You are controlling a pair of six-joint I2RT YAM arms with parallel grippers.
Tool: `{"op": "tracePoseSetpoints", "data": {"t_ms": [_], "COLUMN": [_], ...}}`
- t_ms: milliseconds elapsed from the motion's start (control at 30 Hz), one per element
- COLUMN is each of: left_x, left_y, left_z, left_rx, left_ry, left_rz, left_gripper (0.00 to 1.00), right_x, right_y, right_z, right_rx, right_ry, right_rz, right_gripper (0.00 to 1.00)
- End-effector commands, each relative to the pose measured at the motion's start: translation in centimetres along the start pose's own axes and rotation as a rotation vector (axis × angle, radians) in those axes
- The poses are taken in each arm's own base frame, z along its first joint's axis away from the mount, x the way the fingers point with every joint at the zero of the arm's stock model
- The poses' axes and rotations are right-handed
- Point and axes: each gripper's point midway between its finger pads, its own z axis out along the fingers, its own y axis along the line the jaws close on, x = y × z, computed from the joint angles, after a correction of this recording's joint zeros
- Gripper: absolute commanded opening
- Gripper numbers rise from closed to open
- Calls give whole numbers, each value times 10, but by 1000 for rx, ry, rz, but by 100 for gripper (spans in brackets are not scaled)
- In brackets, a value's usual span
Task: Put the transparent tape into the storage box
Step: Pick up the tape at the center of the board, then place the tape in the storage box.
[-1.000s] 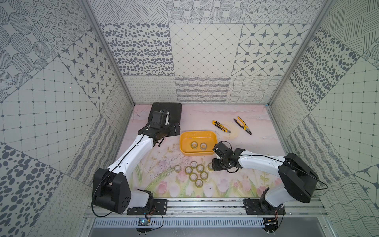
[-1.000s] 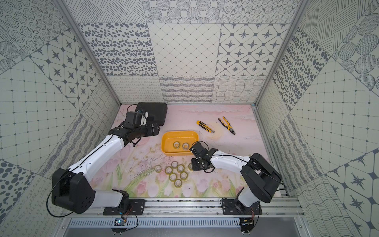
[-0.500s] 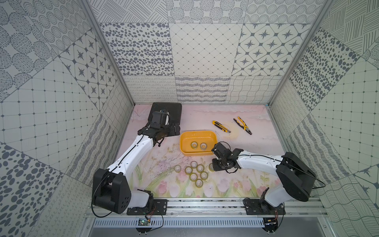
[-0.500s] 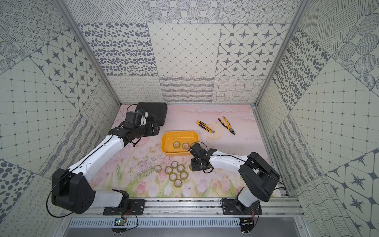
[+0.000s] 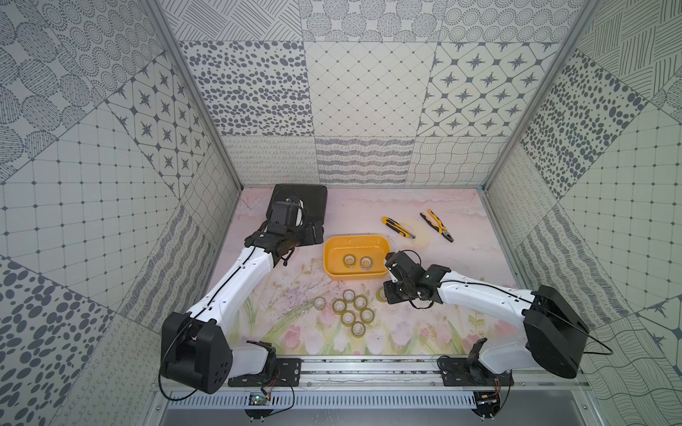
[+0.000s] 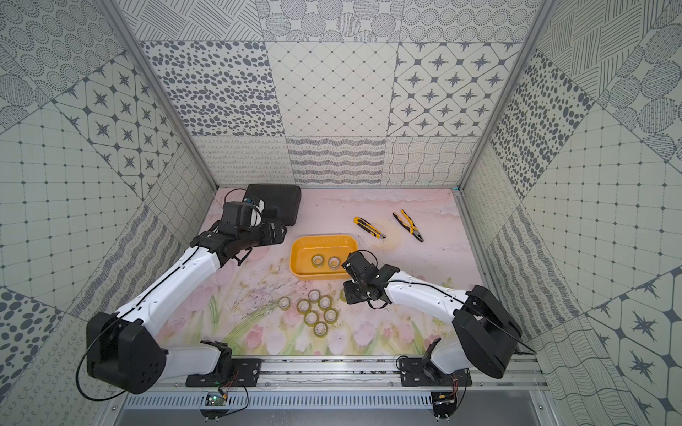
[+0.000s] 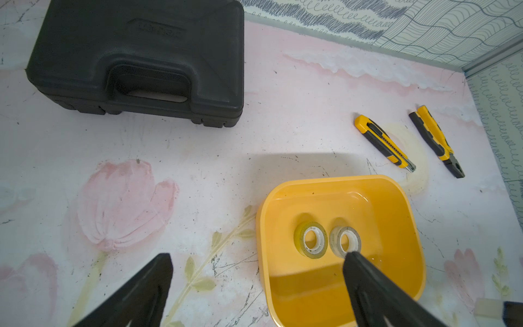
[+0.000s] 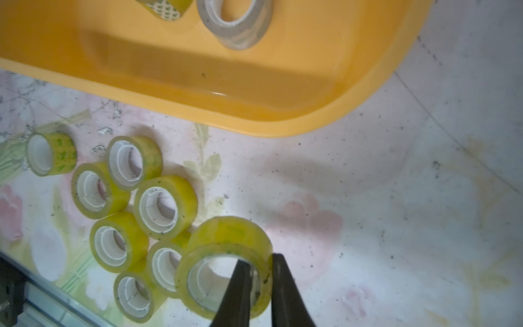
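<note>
One small roll of yellowish transparent tape is held by the right tool, which is clamped on the roll's wall, one finger inside the pale core and one outside. This roll is just outside the near rim of the shallow yellow-orange plastic storage box. Two more rolls lie flat inside the box. Seven loose rolls lie in a close group on the flowered table. The left tool hangs beside the box, its fingers wide apart. A black plastic case, a yellow utility knife and yellow pliers lie further back.
</note>
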Motion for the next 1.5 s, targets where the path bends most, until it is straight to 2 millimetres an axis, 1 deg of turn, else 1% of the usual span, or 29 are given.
{"op": "tracePoseSetpoints", "data": {"t_ms": [0,200,300,467,667,1000,1167,1300,1367,1467], "left_x": [-5,-4,-3,-2,-4,-7,-6,-5,-5,-4], "left_y": [0,-1,-2,-5,-2,-1,-2,-2,-2,5], "left_z": [-2,0,2,0,-5,-9,-8,-6,-4,-3], "left_rx": [-3,9,14,24,8,-3,2,1,-1,-42], "left_ry": [-25,-43,-42,-59,-86,-104,-100,-94,-92,-86], "left_rz": [19,20,15,29,41,46,46,48,52,60], "left_gripper": [99,99,99,99,99,99,99,99,99,99], "right_x": [-16,-37,-47,-63,-81,-99,-103,-109,-108,-107], "right_y": [15,19,22,31,28,25,18,13,9,1], "right_z": [-26,-65,-77,-88,-99,-102,-97,-96,-97,-94], "right_rx": [-68,-94,-114,-137,-152,-187,-180,-179,-161,-139], "right_ry": [-77,-173,-206,-235,-269,-257,-242,-243,-237,-243], "right_rz": [-29,-48,-40,-60,-36,-5,32,49,54,69], "right_gripper": [4,3,3,3,3,2,3,2,2,3]}}
